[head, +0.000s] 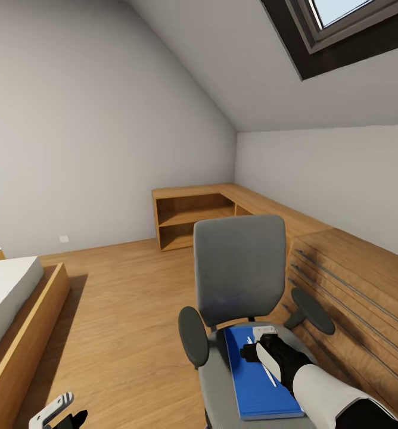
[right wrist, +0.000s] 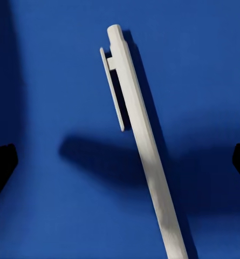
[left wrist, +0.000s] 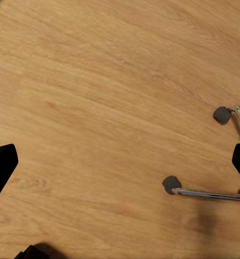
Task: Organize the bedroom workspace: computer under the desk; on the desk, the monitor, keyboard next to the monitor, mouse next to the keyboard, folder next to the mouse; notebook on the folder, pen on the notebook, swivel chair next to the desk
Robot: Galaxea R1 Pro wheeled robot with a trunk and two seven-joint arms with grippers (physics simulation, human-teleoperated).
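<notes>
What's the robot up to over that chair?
The right gripper hovers over a blue notebook lying on the swivel chair seat, with a white pen on top of it. Its fingers look spread either side of the pen, not yet closed. The left gripper hangs low over the wooden floor, holding nothing.

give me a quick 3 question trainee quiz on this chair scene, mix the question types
1. True or false: the pen lies on the notebook.
2. The notebook rests on: A) the floor B) the swivel chair C) the bed.
3. Fill in: the right tool hangs directly over the ____.

Key: 1 true; 2 B; 3 pen (its fingers stand wide apart on either side).
</notes>
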